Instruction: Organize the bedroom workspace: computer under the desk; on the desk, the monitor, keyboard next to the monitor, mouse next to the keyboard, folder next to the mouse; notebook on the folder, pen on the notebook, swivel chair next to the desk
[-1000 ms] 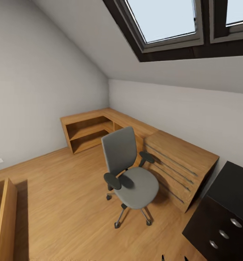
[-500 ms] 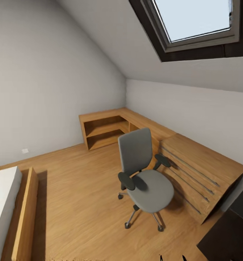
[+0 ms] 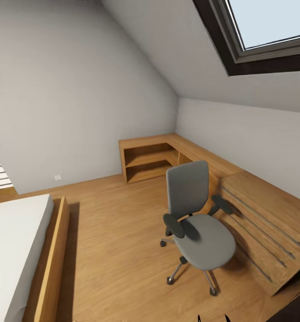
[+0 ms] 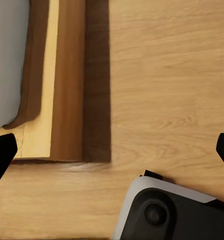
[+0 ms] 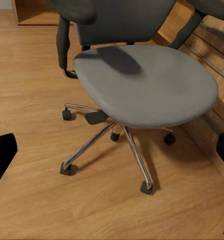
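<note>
A grey upholstered swivel chair (image 3: 198, 226) with black armrests and a chrome star base stands on the light wood floor (image 3: 114, 232), just beside a low oak dresser (image 3: 261, 219) at right. A wood-framed bed with a white mattress (image 3: 15, 241) sits near left. Both the left gripper (image 4: 112, 150) and right gripper (image 5: 112, 145) have fingers spread wide, holding nothing.

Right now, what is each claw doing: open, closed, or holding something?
Left claw: open, holding nothing, over the wood floor.
Right claw: open, holding nothing, facing the swivel chair.
</note>
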